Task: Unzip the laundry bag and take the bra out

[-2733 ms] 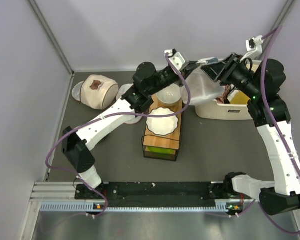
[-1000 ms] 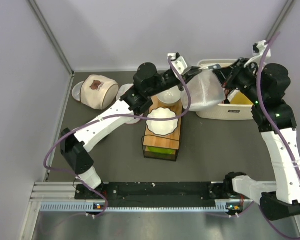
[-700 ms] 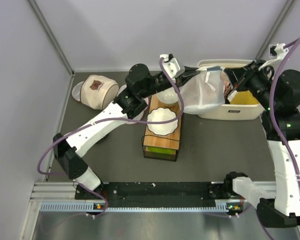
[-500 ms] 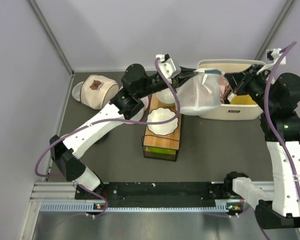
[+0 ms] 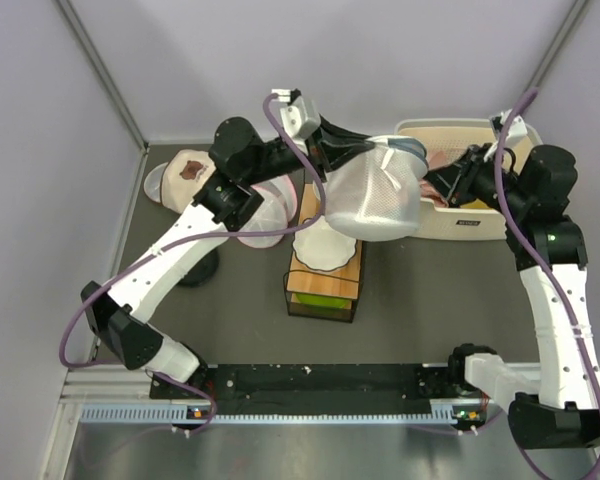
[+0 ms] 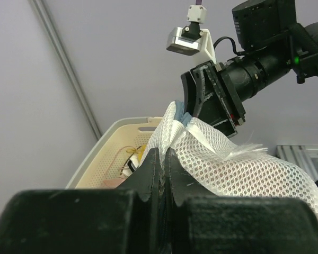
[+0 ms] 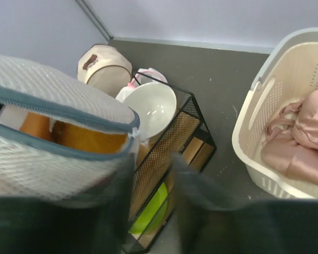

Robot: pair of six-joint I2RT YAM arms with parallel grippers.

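Note:
The laundry bag (image 5: 377, 195), round white mesh with grey trim, hangs in the air above the bowl rack. My left gripper (image 5: 352, 150) is shut on its upper rim; the left wrist view shows the jaws pinching the mesh (image 6: 161, 159). The lid is partly unzipped, and the orange bra (image 7: 87, 138) shows through the gap in the right wrist view. My right gripper (image 5: 443, 182) is open just right of the bag, with nothing between its blurred fingers (image 7: 122, 201).
A cream basket (image 5: 480, 222) at back right holds a pale pink garment (image 7: 302, 137) and a yellow one. A black wire rack (image 5: 325, 285) with white bowls (image 7: 151, 108) stands under the bag. A beige mesh bag (image 5: 188, 170) and a pink-trimmed bag (image 5: 262, 215) lie at back left.
My left arm has swung the bag left, off the basket, to above the rack. My right gripper has come off the bag and now stands open beside it.

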